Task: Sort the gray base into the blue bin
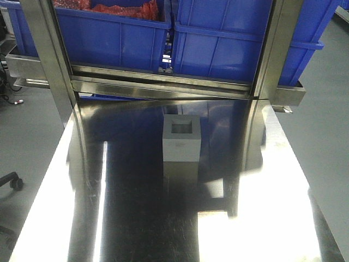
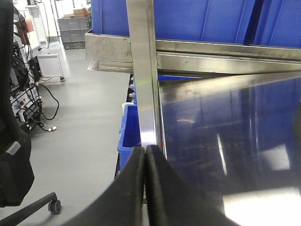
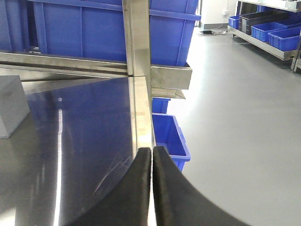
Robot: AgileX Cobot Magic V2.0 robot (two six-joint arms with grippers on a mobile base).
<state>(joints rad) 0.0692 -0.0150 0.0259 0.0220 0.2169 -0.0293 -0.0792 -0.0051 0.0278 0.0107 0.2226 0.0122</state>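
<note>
While gray base sits on table, left gripper and right gripper each pressed together, empty.

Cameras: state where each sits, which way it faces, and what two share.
Front: high, looking down the table at the base and bins; no robot parts show.
Left wrist: behind the shut left end effector, facing along the table's left edge.
Right wrist: behind the shut right end effector, facing along the right edge.
Shared: front and right wrist both show the base.
</note>
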